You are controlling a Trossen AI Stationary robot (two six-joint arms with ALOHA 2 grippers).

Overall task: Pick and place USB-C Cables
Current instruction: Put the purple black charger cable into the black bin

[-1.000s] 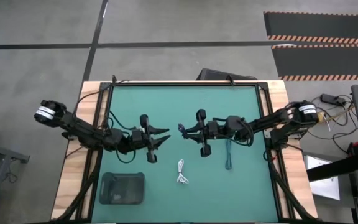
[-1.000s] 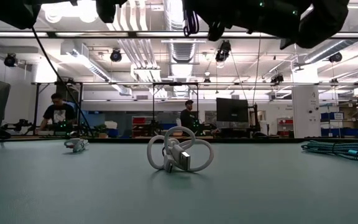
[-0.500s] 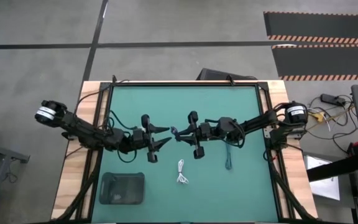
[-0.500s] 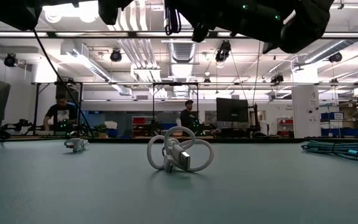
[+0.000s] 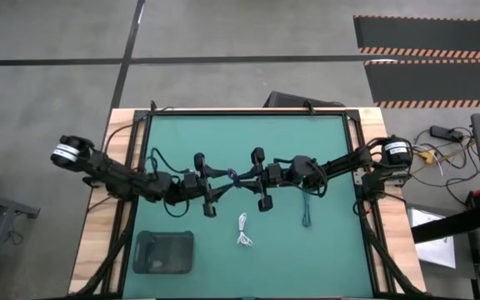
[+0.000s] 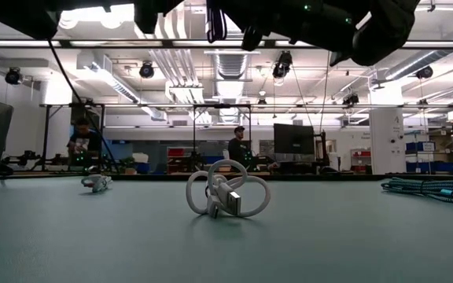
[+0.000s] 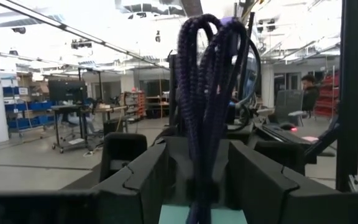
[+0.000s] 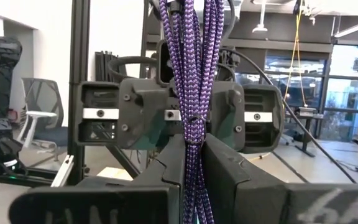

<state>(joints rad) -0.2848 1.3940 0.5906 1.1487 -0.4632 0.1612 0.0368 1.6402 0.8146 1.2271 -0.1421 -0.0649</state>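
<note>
High view: both arms meet above mid-counter [image 5: 323,142], tool tips nearly touching, a handover in mid-air by the look of it.
Right tool [image 5: 238,178]: clamped on a purple braided cable bundle [image 8: 194,74], strands pinched between its two fingers [image 8: 244,180] in the right wrist view.
Left tool [image 5: 223,182]: part open, facing the right tool; in the left wrist view the same purple bundle [image 7: 213,93] hangs in the gap between its fingers [image 7: 132,180], not yet squeezed.
White cable [image 5: 243,230]: loose coil on the counter, below both tools and nearer the front edge; sits centre in the low view [image 6: 226,192].
Teal braided cable [image 5: 306,208]: flat on the counter, under the right arm, behind the right tool.
Small cable [image 6: 95,181]: far off on the counter in the low view; colour hard to tell.
Grey bin [image 5: 164,251]: on the counter, below and behind the left tool, likely the drop spot.
Risk, early release: bundle drops to the counter if the right tool lets go before the left one closes.
Risk, partial pinch: loops splay outward, so a closing left tool may catch only some strands and let the rest slide.
Risk, collision: fingers of both tools sit very close; a small misalignment could knock them together.
Background: people at benches far behind, no part in the work.
</note>
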